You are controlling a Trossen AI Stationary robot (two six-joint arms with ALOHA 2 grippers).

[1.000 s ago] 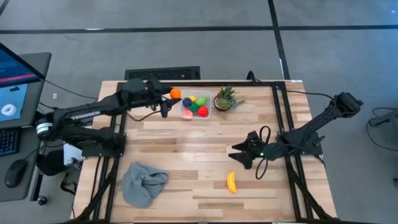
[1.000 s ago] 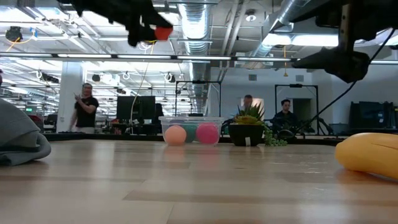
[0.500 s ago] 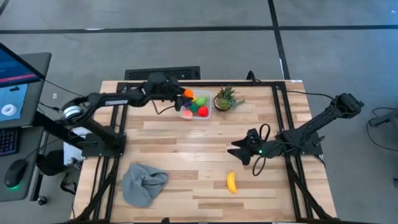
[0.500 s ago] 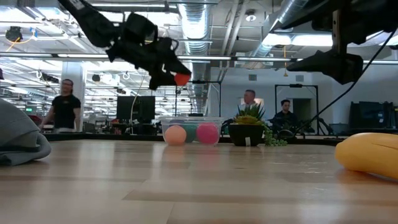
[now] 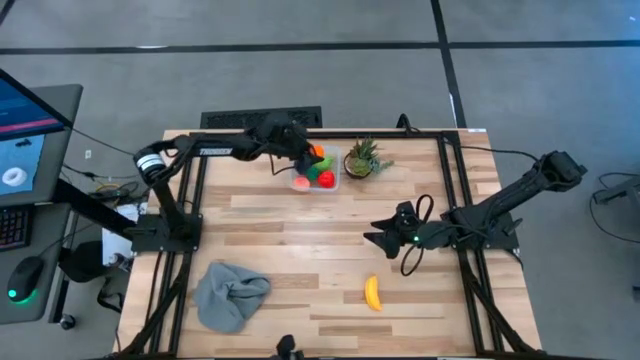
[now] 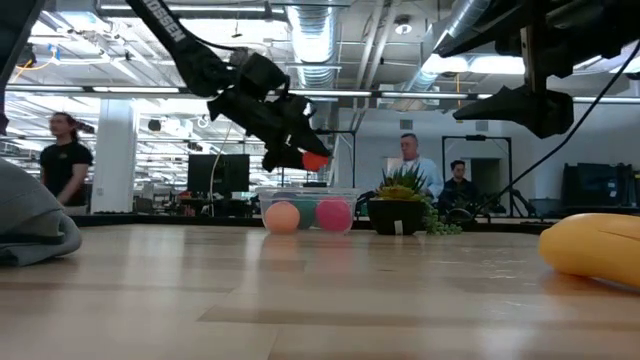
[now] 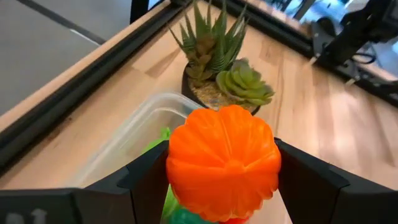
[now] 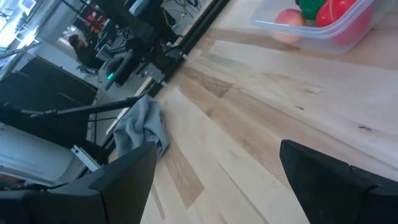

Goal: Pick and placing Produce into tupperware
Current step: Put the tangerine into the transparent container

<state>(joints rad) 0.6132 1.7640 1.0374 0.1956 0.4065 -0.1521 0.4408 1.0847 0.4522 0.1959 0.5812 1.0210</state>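
Note:
The clear tupperware stands at the table's far middle with red, green and pink produce in it; it also shows in the low view. My left gripper is over it, shut on an orange ribbed fruit. A yellow banana lies on the table near the front. My right gripper hangs open and empty above the table's right middle, its fingers wide apart in the right wrist view. My left gripper pinches the orange fruit by two opposite sides between its two fingers. The fingers slant down from the table's left. The fruit is lifted clear, a short way above the tupperware's open top.
A small potted plant stands right beside the tupperware, toward the table's right. A crumpled grey cloth lies at the front left. Black frame rails run along the table's left, right and far edges. People show in the room behind.
My left gripper has carried the orange fruit toward the table's right, from left of the tupperware to over it, and has come down toward it. The fruit stays held and clear.

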